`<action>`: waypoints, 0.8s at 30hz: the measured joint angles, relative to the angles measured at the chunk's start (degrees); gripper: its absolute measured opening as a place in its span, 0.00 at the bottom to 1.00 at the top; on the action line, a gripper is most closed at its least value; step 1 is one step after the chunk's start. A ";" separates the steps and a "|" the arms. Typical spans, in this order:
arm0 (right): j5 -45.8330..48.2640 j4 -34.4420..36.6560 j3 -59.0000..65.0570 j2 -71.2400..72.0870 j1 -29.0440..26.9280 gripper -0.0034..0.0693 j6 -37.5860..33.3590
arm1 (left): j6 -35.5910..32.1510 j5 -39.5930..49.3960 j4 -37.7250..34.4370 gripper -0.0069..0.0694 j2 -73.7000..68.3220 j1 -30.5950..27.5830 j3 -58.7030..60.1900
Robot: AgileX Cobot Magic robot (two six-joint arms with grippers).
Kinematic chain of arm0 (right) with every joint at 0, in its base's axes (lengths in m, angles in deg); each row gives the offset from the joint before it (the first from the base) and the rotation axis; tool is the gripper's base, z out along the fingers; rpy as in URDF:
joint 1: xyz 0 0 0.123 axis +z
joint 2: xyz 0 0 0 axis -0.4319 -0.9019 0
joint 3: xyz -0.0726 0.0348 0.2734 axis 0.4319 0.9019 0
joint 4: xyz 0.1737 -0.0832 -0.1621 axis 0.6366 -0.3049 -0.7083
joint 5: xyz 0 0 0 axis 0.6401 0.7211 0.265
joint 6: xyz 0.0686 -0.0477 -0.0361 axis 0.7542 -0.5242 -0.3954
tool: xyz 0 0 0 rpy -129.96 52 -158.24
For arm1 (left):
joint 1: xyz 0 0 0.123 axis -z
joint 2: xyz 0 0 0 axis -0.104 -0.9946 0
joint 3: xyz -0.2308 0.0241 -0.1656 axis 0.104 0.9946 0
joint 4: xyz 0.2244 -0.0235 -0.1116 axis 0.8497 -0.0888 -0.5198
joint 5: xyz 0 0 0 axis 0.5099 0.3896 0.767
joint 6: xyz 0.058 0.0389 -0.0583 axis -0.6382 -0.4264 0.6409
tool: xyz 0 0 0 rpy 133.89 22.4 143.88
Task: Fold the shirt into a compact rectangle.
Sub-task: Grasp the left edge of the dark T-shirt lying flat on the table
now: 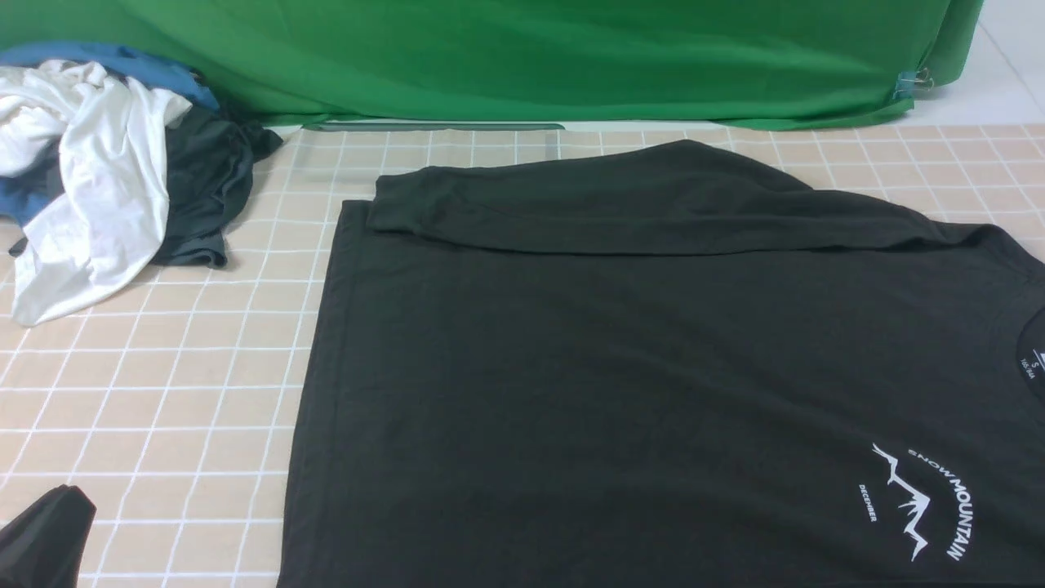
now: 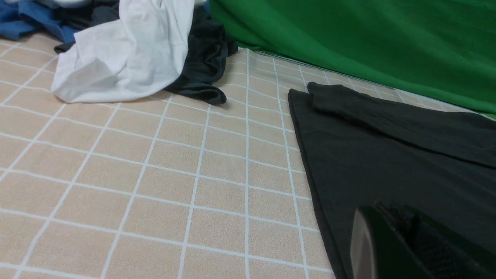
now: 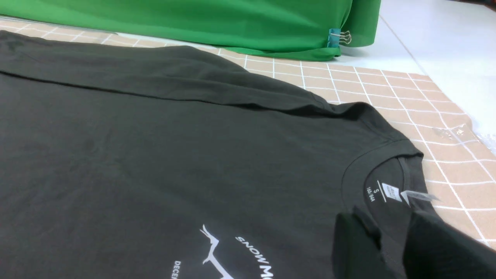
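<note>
Black jersey fills the centre and right of the front view: the shirt (image 1: 571, 367) lies flat on the bench (image 1: 163, 392), its far edge turned inward as a long flap, probably a first fold to narrow it. Left pincer (image 2: 387, 228) is closed and empty at the lower left, clear of the hem. Right pincer (image 3: 387, 232) hangs narrowly parted over the collar, gripping nothing visible. The bench covering is beige with a white grid. A green backdrop (image 1: 531, 57) hangs behind, and spare garments (image 1: 98, 163) are heaped at upper left.
</note>
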 joint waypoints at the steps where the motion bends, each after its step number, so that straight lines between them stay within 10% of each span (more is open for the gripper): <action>1: 0.00 0.00 0.00 0.00 0.00 0.38 0.00 | 0.00 0.00 0.00 0.11 0.00 0.00 0.00; 24: 0.00 0.00 0.00 0.00 0.00 0.38 0.00 | -0.25 -3.76 6.61 0.11 0.00 0.00 0.00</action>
